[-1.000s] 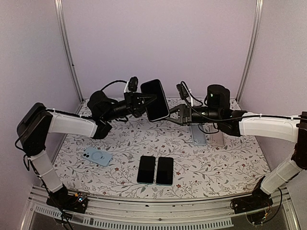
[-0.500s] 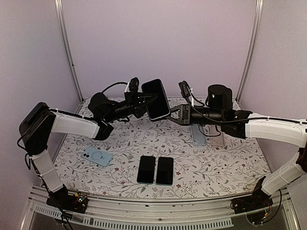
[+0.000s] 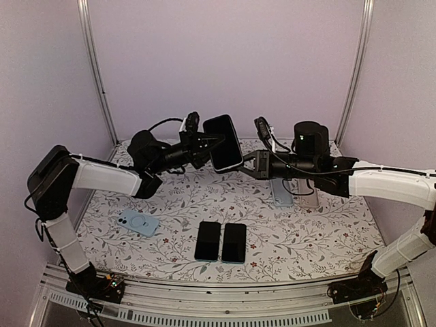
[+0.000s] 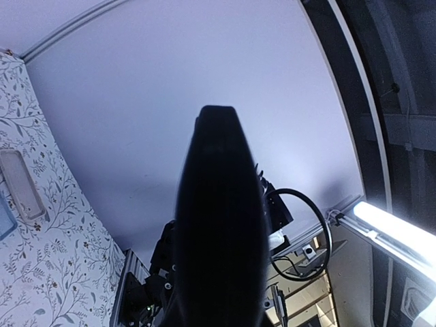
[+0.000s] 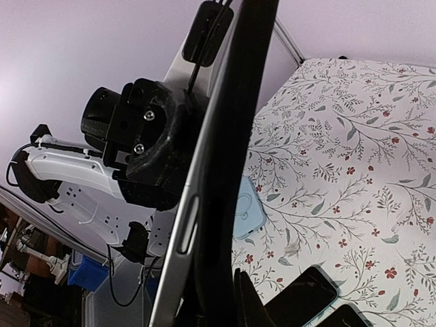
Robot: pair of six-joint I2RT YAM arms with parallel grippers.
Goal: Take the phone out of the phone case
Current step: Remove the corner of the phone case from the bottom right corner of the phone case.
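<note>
You've carried the phone (image 3: 223, 142) a touch rightward since a second ago, both arms going with it. It hangs above the floral surface (image 3: 327, 231), between the two grippers. Its long axis is near upright, top leaning toward the left gripper (image 3: 212, 140), with the glossy black screen facing the near edge. The left gripper is clamped on its side edge, and the right gripper (image 3: 244, 163) pinches its lower corner. Two dark phones (image 3: 208, 240) lie side by side well below both grippers.

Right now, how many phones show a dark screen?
3. The raised phone is held in the air at the back; the left phone and the right phone lie side by side at the front. The blue item and two pale items may be more.
</note>
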